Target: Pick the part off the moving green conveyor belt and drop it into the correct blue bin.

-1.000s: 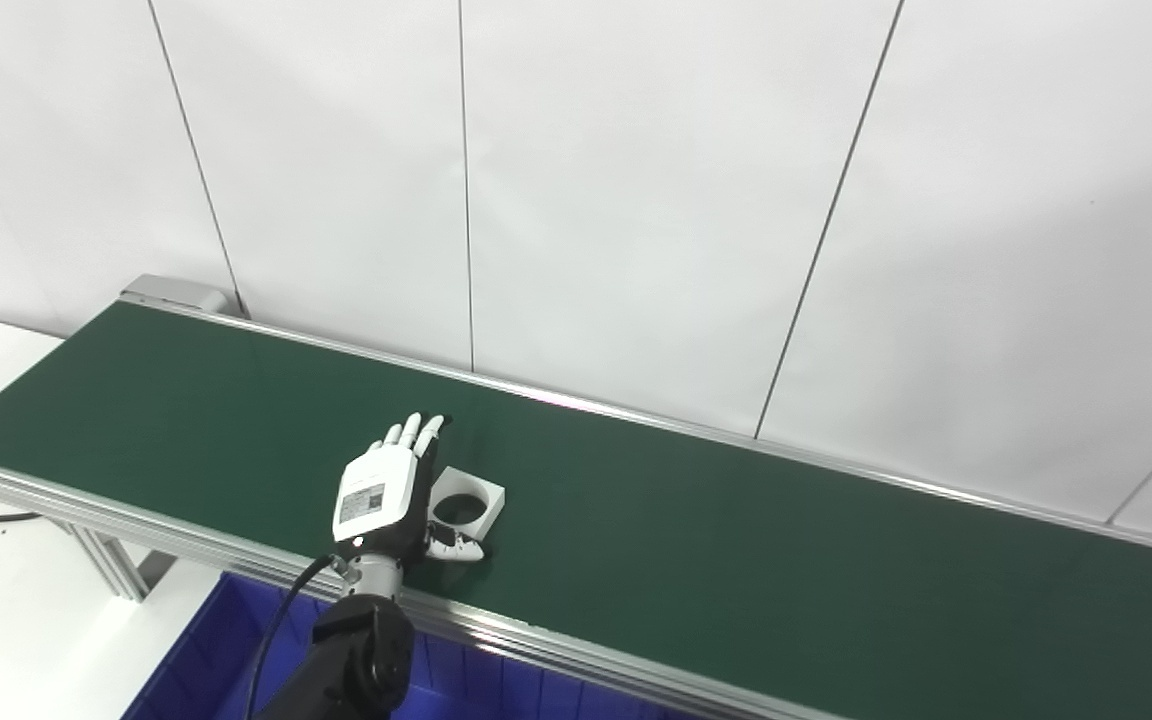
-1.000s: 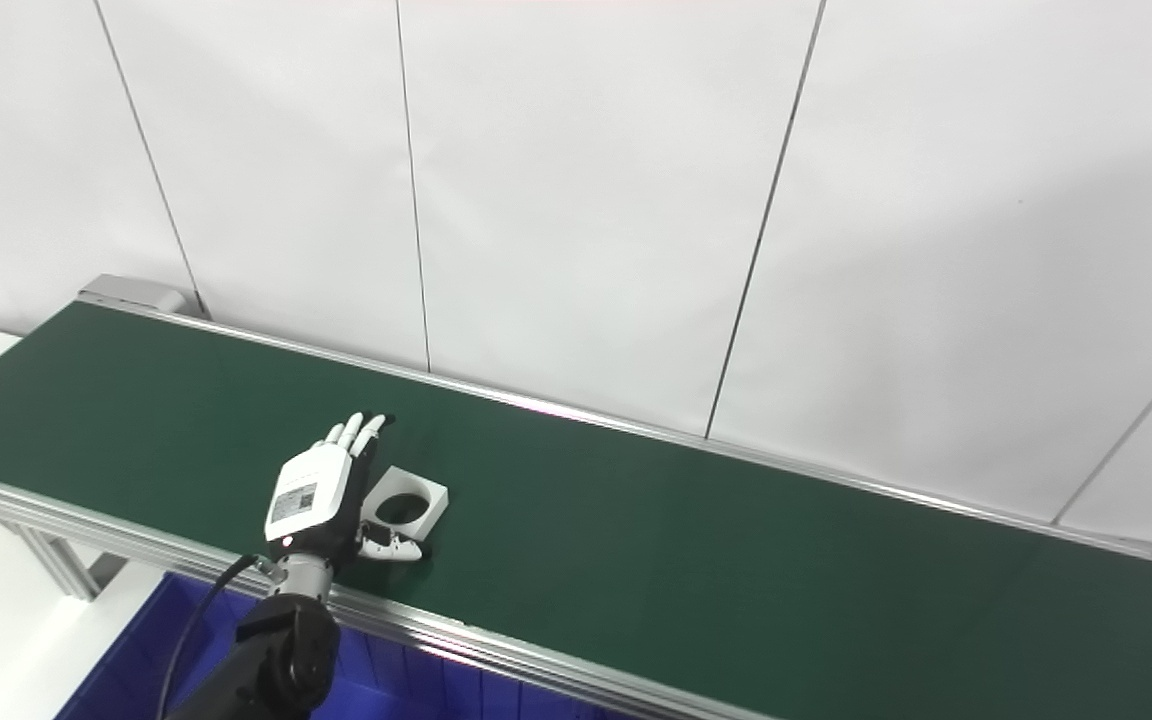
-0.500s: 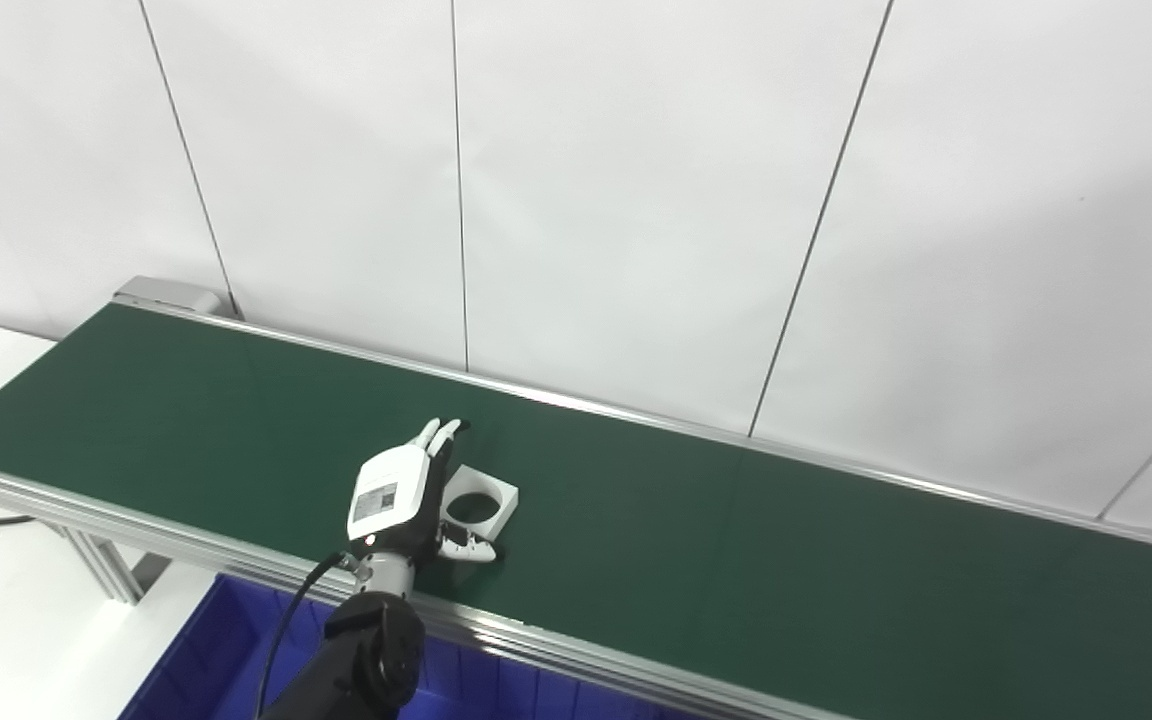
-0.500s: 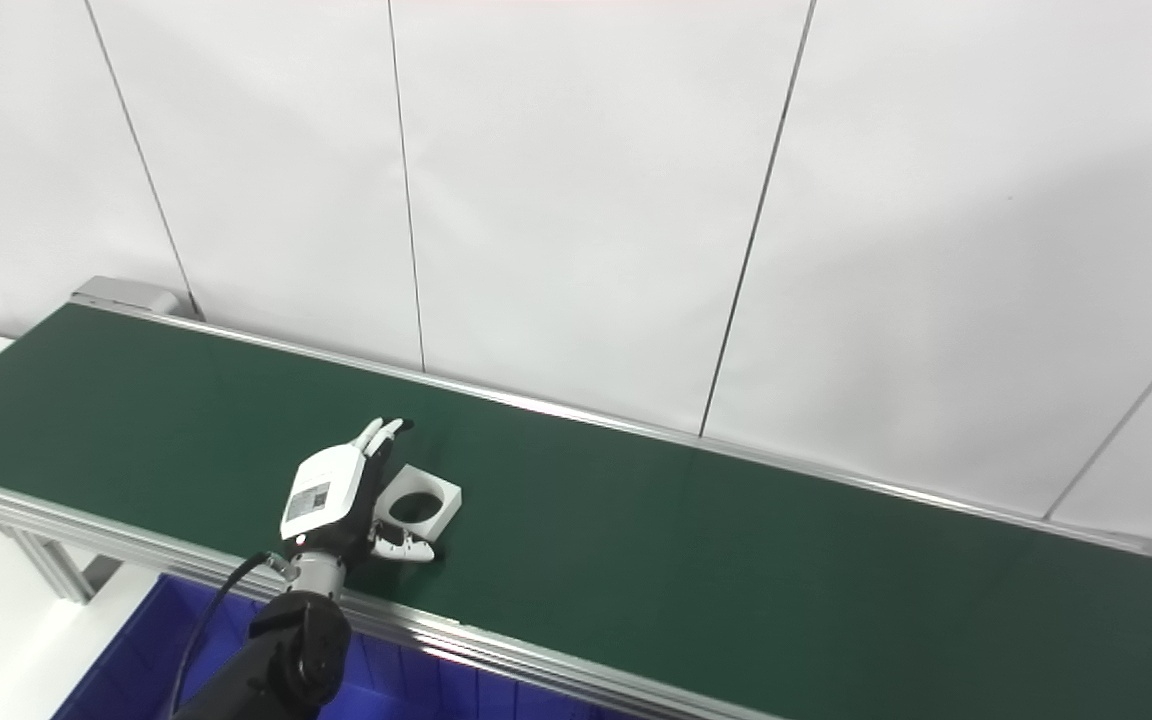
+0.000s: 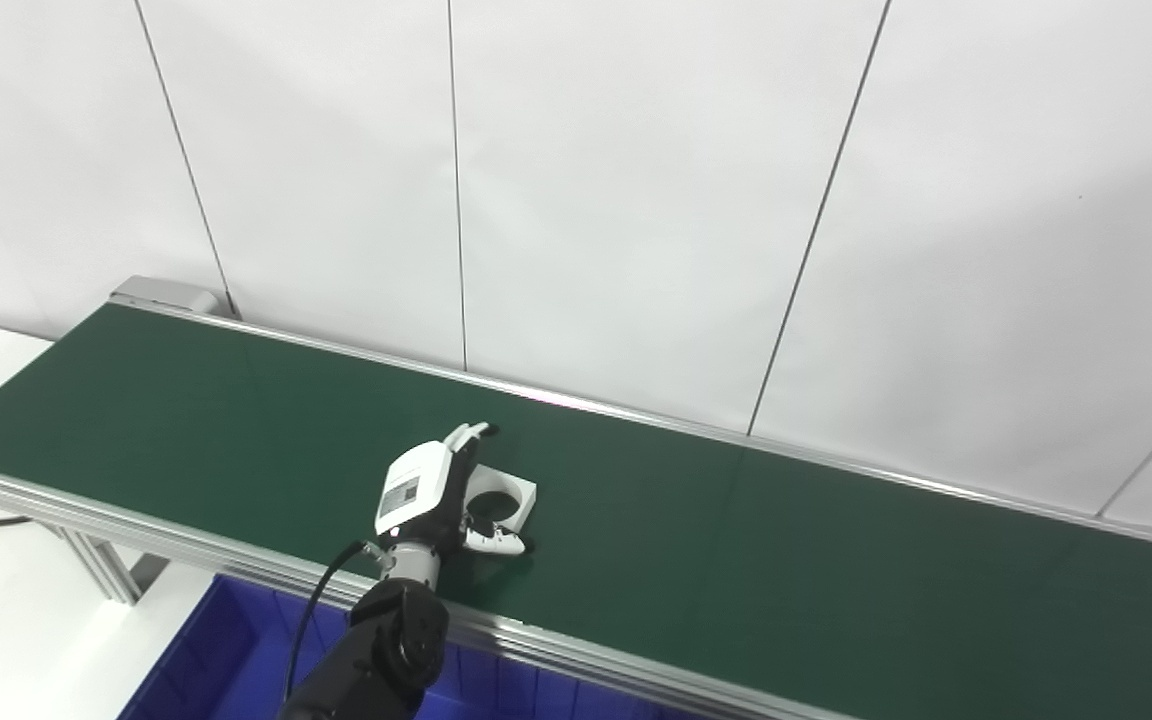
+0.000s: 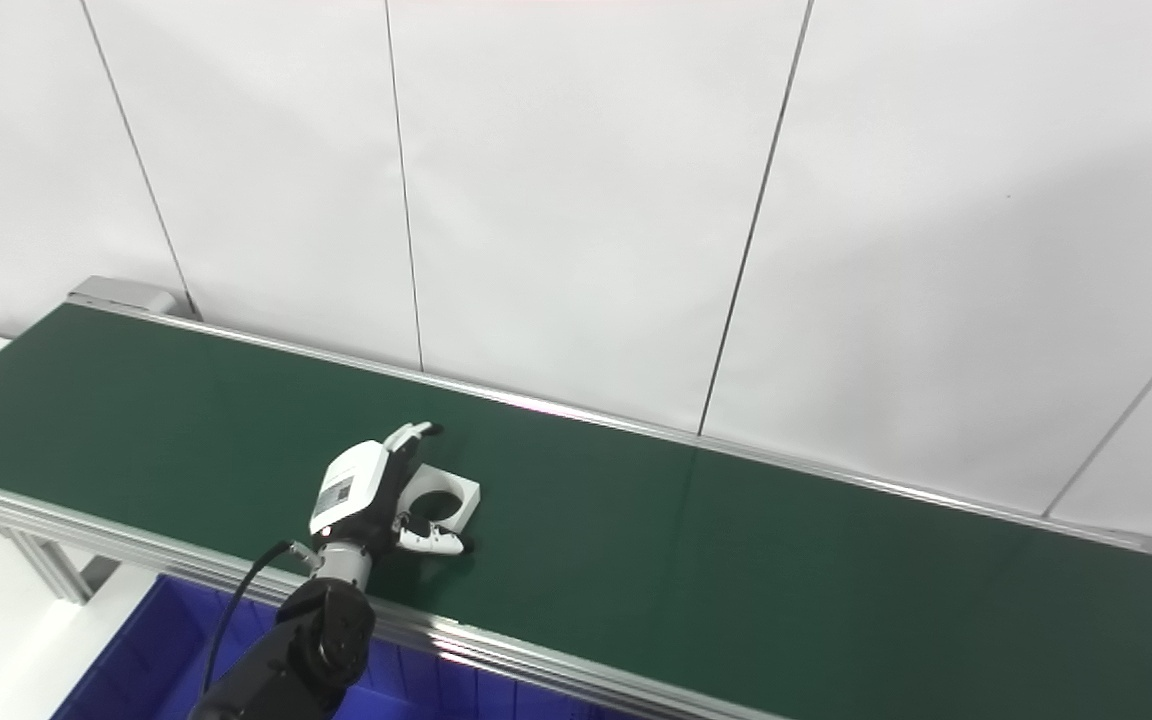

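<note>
Bracketing the white part (image 5: 502,500) on the belt (image 5: 736,540), the left hand (image 5: 426,492) is half curled, not yet clenched; fingers far, thumb near, to trap it.

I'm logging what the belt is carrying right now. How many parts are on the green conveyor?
1. A white square part with a round hole lies about midway between the belt's front and back edges, left of centre, with the left robot hand around it. The rest of the visible green conveyor carries none.
</note>
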Available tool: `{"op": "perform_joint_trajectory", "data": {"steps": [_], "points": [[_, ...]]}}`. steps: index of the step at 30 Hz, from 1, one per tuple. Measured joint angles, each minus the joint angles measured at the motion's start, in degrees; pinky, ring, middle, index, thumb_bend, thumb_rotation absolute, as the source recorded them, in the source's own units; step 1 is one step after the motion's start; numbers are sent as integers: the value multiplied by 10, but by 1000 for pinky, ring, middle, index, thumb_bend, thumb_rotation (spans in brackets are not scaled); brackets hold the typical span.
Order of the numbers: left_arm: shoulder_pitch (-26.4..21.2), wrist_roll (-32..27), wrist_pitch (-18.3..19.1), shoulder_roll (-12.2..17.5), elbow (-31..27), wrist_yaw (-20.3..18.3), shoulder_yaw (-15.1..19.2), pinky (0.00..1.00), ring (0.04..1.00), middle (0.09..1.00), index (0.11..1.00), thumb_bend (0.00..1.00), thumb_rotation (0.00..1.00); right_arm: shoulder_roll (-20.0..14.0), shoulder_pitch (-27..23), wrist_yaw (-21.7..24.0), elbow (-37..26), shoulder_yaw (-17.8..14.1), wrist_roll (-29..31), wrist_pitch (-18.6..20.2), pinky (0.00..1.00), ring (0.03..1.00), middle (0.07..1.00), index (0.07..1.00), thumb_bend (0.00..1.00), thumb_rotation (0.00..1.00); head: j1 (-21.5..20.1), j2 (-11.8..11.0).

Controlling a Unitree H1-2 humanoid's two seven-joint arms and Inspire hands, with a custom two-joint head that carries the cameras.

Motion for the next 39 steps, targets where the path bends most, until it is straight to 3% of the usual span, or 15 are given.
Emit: {"op": "perform_joint_trajectory", "data": {"steps": [2, 3, 5, 6, 9, 21, 31, 39], "points": [[-5, -1, -6, 1, 1, -13, -7, 599, 704, 764, 729, 591, 0, 1, 0, 0, -2, 0, 0, 0, 780, 857, 878, 875, 959, 242, 0, 1], [-7, -1, -6, 2, 1, -16, -10, 599, 704, 764, 729, 591, 0, 1, 1, 0, -2, 0, 0, 0, 780, 857, 878, 875, 959, 242, 0, 1], [-16, 0, -6, 6, 2, -30, -16, 435, 480, 562, 678, 519, 0, 1, 2, -2, -2, 0, -2, 0, 768, 852, 875, 870, 962, 254, -2, 2], [-20, 0, -6, 8, 3, -36, -19, 354, 446, 520, 658, 508, 0, 1, 2, -3, -2, 0, -6, 0, 772, 854, 877, 874, 961, 255, -3, 2], [-28, 1, -5, 8, 8, -47, -25, 287, 409, 499, 591, 499, 0, 3, 2, -4, -3, 0, -8, 0, 772, 860, 880, 875, 958, 254, -3, 2], [-40, 40, 41, 21, -22, -99, -79, 292, 374, 488, 515, 495, 0, 8, 5, -4, -11, 0, -10, 0, 776, 859, 875, 869, 951, 247, -1, 1], [-38, 44, 39, 32, -30, -104, -88, 307, 378, 467, 520, 495, 0, 8, 2, -7, -8, -1, -12, 0, 784, 856, 872, 870, 953, 245, 0, -1], [-23, 37, 8, 38, -29, -85, -73, 305, 396, 462, 509, 498, 0, 8, -1, -16, 6, -1, -12, -5, 776, 852, 869, 868, 954, 254, -1, -4]]}}
